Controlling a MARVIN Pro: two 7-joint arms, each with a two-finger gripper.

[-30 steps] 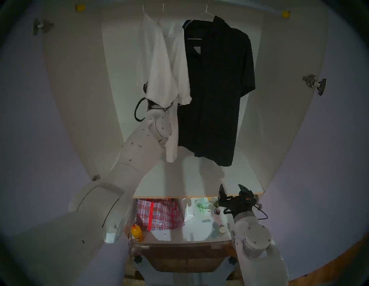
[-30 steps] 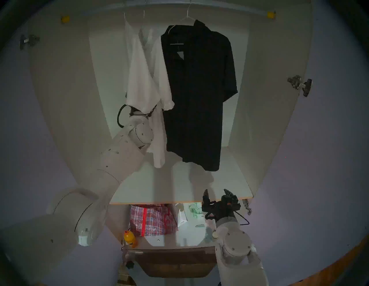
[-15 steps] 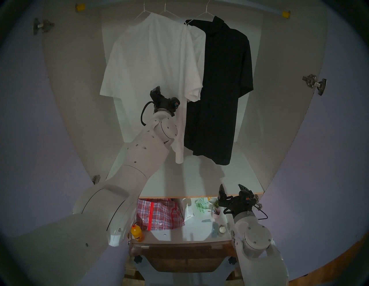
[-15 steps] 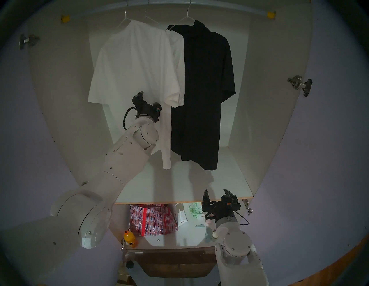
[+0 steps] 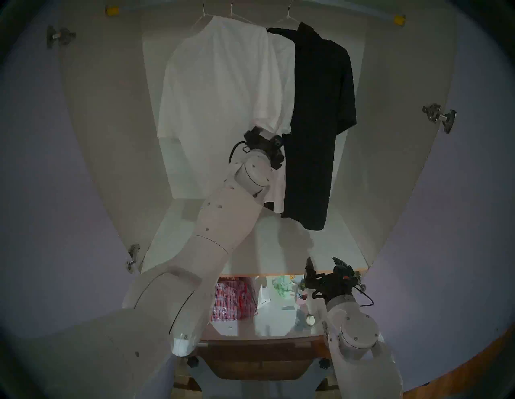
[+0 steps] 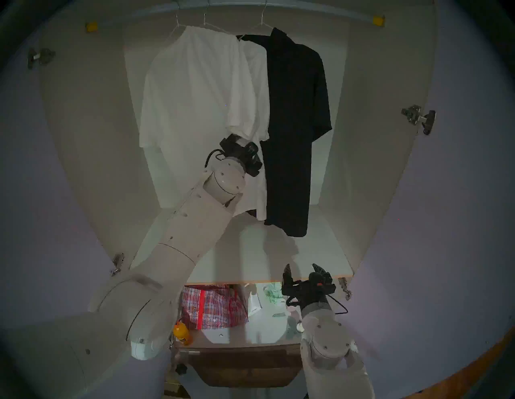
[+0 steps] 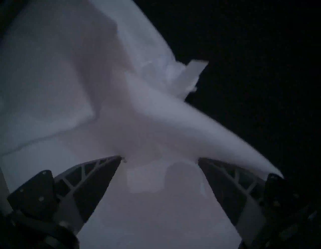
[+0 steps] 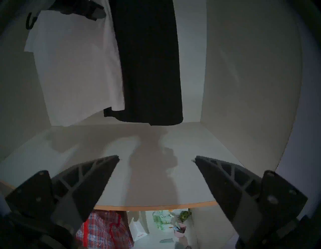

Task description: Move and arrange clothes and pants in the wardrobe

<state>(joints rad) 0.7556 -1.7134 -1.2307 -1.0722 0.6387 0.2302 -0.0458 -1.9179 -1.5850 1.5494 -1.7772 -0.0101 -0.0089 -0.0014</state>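
Left pincer [image 7: 159,159], jaws apart, pressed against the white shirt [image 5: 217,83]: light, limp cloth, best moved by its hanger. Right pincer [image 8: 157,158] apart, idle.

A large white shirt [image 5: 217,83] and smaller white blouse [image 5: 281,83] hang at upper centre beside a black collared garment [image 5: 320,111]; yellow rail caps [image 5: 111,10] above, red plaid bag [image 5: 234,301] below.
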